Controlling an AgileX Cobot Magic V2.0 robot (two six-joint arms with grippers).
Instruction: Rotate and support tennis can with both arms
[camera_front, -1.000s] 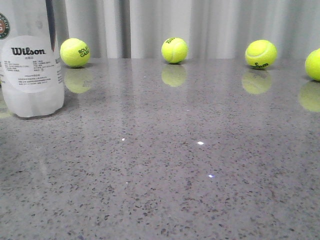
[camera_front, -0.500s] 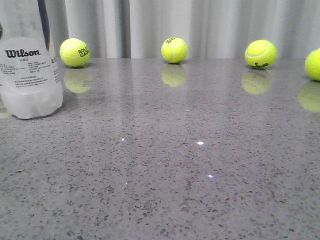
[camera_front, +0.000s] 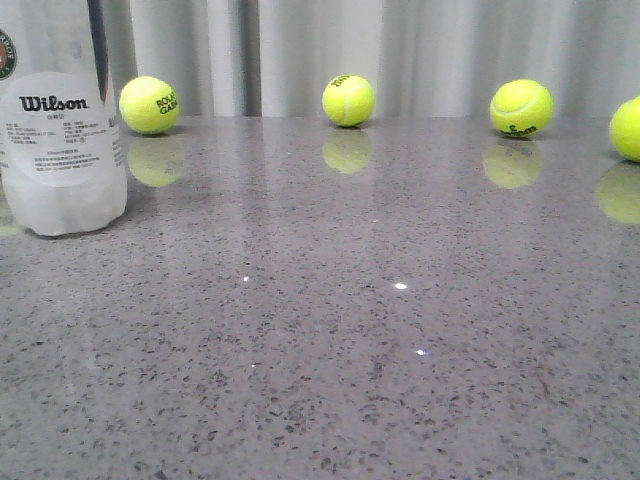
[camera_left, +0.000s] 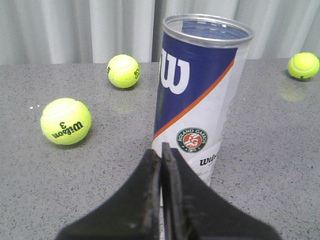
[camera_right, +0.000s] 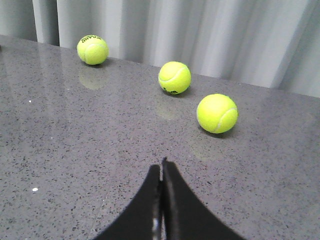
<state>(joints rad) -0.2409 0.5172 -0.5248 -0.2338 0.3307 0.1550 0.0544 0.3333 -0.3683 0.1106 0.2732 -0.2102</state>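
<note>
You face a grey speckled stone table (camera_front: 400, 330), polished enough to carry blurred reflections and a few small bright glints of overhead light. Behind its far edge hangs a pale grey-white curtain (camera_front: 440, 50) in vertical folds, which fills the whole backdrop in all three views. You see no bare wall, window or floor. Lighting is even and soft, with only faint shadows on the table surface. The curtain folds show as alternating lighter and darker bands.
</note>
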